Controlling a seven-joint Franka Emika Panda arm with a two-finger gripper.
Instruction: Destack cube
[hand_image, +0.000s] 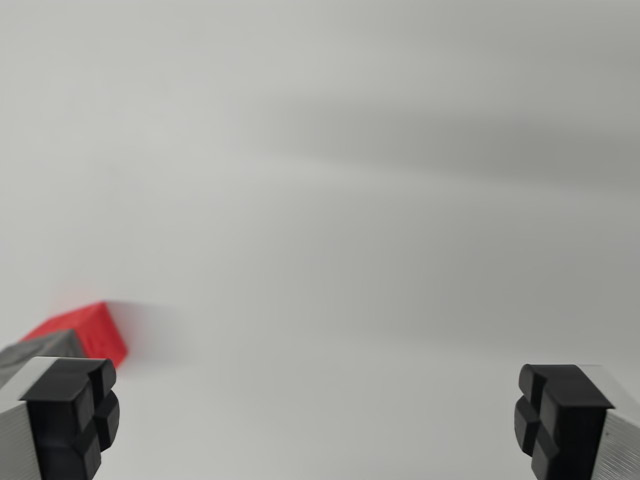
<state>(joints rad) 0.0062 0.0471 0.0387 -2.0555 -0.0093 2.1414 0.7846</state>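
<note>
The tool (315, 420) is spread wide with nothing between its black pads (70, 415). Just behind the pad on the wrist view's left, a blurred red cube (88, 330) sits on the pale counter (380, 250).

Bare white surface (380, 200) open ahead and between the spread fingers; red cube (88, 330), blurred, at wrist view's left
</note>
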